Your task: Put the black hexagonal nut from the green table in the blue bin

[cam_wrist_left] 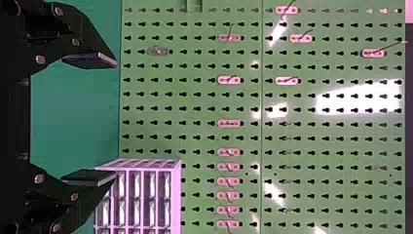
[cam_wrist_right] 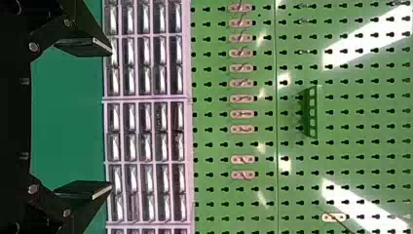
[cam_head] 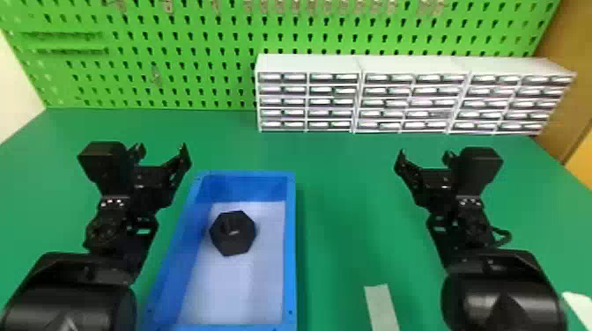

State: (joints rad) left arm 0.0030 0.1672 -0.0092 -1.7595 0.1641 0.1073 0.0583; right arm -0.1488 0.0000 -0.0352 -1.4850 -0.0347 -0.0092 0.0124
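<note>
On the floor of the blue bin, toward its far end, lies the black hexagonal nut, flat and well inside the walls. The left hand is beyond the bin's far left corner, its fingers spread with nothing between them; the right hand, well apart from the bin over the green worktop, is likewise spread and empty. The placing looks finished, so the step in hand is probably just to leave things be. Doing it well means no second grasp — the nut needs no centring. If the left arm must move, lift it first, then draw it away from the rim — a low sideways sweep could drag the bin.
</note>
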